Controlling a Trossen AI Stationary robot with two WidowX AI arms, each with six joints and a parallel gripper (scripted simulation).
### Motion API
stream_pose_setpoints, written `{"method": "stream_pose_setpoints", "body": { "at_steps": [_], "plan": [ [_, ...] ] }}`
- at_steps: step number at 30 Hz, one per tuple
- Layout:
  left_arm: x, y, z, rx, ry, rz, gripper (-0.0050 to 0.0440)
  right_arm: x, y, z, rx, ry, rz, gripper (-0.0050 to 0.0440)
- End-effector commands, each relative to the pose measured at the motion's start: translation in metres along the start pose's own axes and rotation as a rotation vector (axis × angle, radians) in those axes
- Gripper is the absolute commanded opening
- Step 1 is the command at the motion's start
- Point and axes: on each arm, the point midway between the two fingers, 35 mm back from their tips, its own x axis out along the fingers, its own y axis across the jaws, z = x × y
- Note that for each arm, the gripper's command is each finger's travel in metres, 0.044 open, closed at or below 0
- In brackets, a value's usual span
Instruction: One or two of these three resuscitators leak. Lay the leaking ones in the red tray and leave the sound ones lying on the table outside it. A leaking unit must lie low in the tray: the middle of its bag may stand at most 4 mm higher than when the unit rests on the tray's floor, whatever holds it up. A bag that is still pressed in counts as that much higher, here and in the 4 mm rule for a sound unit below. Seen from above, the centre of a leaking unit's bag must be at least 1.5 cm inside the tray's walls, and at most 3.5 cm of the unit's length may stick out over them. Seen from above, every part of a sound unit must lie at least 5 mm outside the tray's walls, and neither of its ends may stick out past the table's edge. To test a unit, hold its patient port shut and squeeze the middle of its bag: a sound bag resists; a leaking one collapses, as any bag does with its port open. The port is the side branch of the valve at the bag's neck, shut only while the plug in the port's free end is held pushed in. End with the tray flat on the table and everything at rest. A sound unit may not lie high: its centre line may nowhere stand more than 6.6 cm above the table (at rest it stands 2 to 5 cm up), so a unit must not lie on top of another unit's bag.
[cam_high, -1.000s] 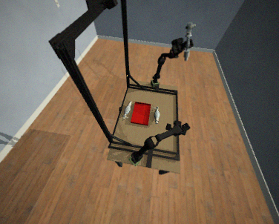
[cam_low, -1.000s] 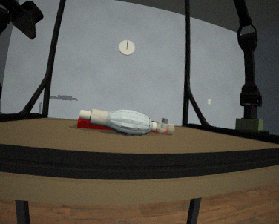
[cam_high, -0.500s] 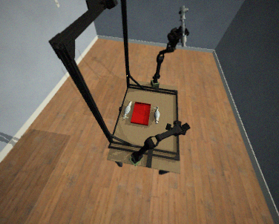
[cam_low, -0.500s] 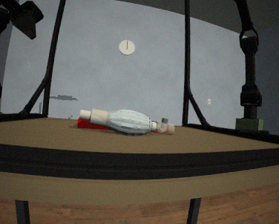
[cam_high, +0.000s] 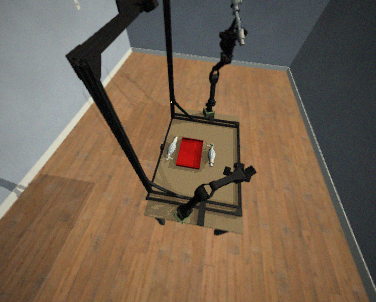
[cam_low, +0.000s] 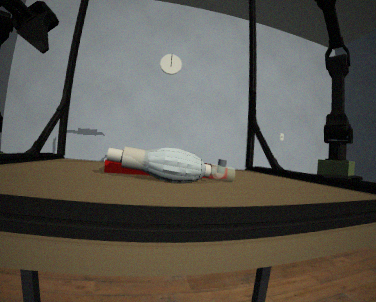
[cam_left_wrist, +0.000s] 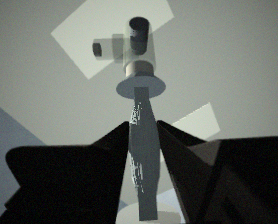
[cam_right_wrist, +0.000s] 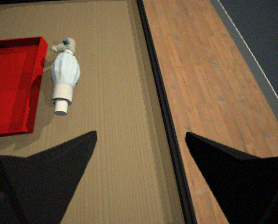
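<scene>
My left gripper (cam_left_wrist: 142, 125) (cam_high: 229, 37) is raised high above the table's far end. It is shut on the bag of a resuscitator (cam_left_wrist: 144, 160) (cam_high: 239, 22), which is pressed flat between the fingers, with its valve and side port (cam_left_wrist: 136, 45) above. Two more resuscitators lie on the table outside the red tray (cam_high: 191, 152) (cam_right_wrist: 20, 85) (cam_low: 116, 168): one (cam_high: 172, 149) on its left, one (cam_high: 211, 155) (cam_right_wrist: 65, 70) (cam_low: 172, 164) on its right. My right gripper (cam_right_wrist: 142, 135) (cam_high: 245, 171) is open and empty, above the table near its right edge.
A black rail (cam_right_wrist: 160, 100) runs along the table edge, with wooden floor beyond. Black frame posts (cam_high: 120, 130) rise at the table's left side. The left arm's base (cam_low: 337, 167) stands at the far end.
</scene>
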Motion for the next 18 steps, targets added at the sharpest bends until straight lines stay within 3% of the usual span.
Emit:
{"method": "stream_pose_setpoints", "body": {
  "at_steps": [1, 2, 7, 13, 18],
  "plan": [
    [0.001, 0.002, 0.009, -0.007, -0.021, 0.011, 0.0000, 0.000, 0.000, 0.000, -0.001, 0.000, 0.003, 0.0440],
    [0.001, 0.002, 0.009, -0.007, -0.021, 0.011, 0.0000, 0.000, 0.000, 0.000, -0.001, 0.000, 0.003, 0.0440],
    [0.001, -0.020, 0.058, -0.423, -0.118, 0.016, 0.0000, 0.000, 0.001, 0.000, -0.001, 0.000, 0.003, 0.0440],
    [-0.001, -0.006, 0.100, -0.928, -0.206, 0.068, 0.0000, 0.000, 0.001, 0.000, -0.001, 0.000, 0.003, 0.0440],
    [-0.001, -0.006, 0.100, -0.928, -0.206, 0.068, 0.0000, 0.000, 0.001, 0.000, -0.001, 0.000, 0.003, 0.0440]
  ]
}}
